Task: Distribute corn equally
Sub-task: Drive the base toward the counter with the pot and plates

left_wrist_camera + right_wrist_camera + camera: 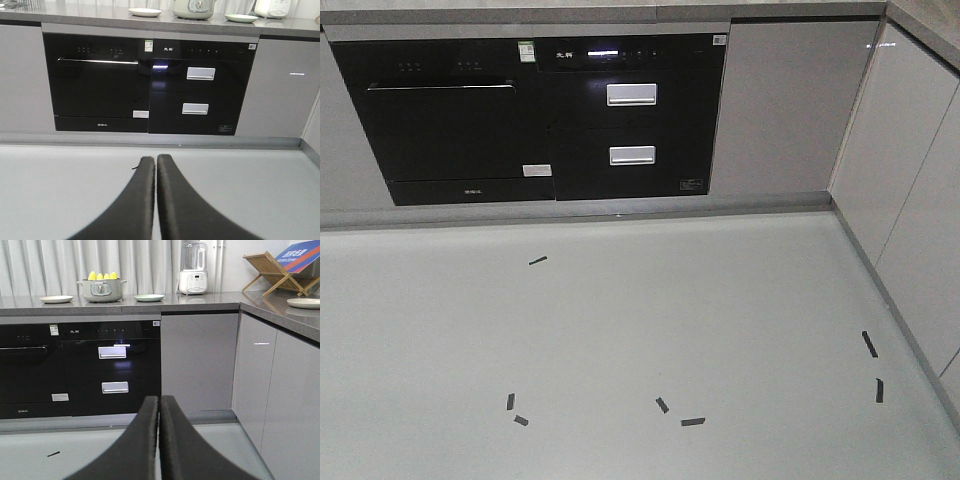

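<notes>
The corn [102, 276] is in the upper left of the right wrist view, standing in a pale green pot [101, 290] on the grey counter [210, 299]. Only the yellow top ends show above the rim, side by side in a row, so the cobs appear to stand with their long axis upright and their ends toward the top of the frame; about four can be counted.

A white plate [56, 299] lies left of the pot and a greenish plate [149, 297] right of it; a third plate [304, 303] lies at the right edge on the side counter, below a wooden rack [270, 271]; a blender [193, 268] stands at top centre-right.

The right gripper [159, 400] rises from the bottom centre, its dark fingers pressed together tip to tip, held low and aimed at the cabinet fronts, well apart from the pot. The left gripper [155, 160] is posed the same way in its own view, fingers pressed together, facing the black oven [95, 82]. The front view shows the pale floor [720, 300] with short dark tape marks [538, 260].
</notes>
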Controlling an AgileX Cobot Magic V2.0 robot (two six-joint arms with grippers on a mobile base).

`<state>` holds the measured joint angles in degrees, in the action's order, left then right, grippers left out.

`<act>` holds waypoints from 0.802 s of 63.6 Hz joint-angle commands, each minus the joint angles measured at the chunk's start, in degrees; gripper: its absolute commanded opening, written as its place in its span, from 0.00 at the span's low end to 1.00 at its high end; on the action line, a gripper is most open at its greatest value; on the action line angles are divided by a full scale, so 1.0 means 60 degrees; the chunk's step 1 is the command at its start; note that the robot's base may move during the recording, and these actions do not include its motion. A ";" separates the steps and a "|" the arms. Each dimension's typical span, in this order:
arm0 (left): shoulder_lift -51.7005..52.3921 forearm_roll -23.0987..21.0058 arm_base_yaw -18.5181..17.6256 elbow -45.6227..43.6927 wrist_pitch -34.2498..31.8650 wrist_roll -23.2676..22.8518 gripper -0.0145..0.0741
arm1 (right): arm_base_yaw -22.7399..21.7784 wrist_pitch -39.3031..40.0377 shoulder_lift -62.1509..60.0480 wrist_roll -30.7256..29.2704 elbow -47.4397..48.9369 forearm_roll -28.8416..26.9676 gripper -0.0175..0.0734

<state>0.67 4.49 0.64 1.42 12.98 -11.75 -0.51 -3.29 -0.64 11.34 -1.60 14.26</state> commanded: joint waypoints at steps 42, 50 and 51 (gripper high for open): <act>0.0128 -0.0003 -0.0056 -0.0216 -0.0669 -0.0025 0.16 | -0.0007 0.0692 -0.0077 -0.0048 -0.0173 0.0098 0.19; 0.0128 -0.0003 -0.0056 -0.0216 -0.0669 -0.0025 0.16 | -0.0007 0.0692 -0.0077 -0.0048 -0.0173 0.0098 0.19; 0.0128 -0.0003 -0.0056 -0.0216 -0.0669 -0.0025 0.16 | -0.0007 0.0692 -0.0077 -0.0048 -0.0173 0.0098 0.19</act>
<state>0.67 4.49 0.64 1.42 12.98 -11.75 -0.51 -3.29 -0.64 11.34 -1.60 14.26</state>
